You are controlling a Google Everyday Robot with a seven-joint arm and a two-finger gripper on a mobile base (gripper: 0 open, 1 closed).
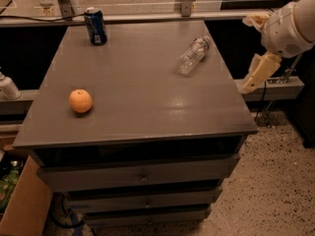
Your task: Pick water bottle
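Box (23,208): brown cardboard, on the floor at the lower left corner of the grey cabinet (147,107), cut off by the edge of the view.
White object (6,87): rounded and pale, just off the cabinet's left side, lower than its top; what it is cannot be told.
Orange (80,101): rests on the cabinet top near the left edge, towards the front, well apart from everything else on the top.
Soda can (95,26): blue, upright, at the back left corner of the cabinet top.
Cabinet: flat grey top with a dull shine, and stacked drawers (142,176) across its front below the top.
Rail (147,17): pale bar that runs along behind the cabinet's back edge, just past the can.
Water bottle (193,56): clear crinkled plastic, lying on its side on the right half of the cabinet top, towards the back. Its cap end points to the back right corner and its base points towards the middle of the top. Nothing touches it.
Gripper (260,70): tan, hanging from a white arm joint (290,28) off the cabinet's right side, level with the bottle but apart from it and out past the edge. It holds nothing; it is open.
Floor (280,181): pale and speckled, to the right of the cabinet's drawers.
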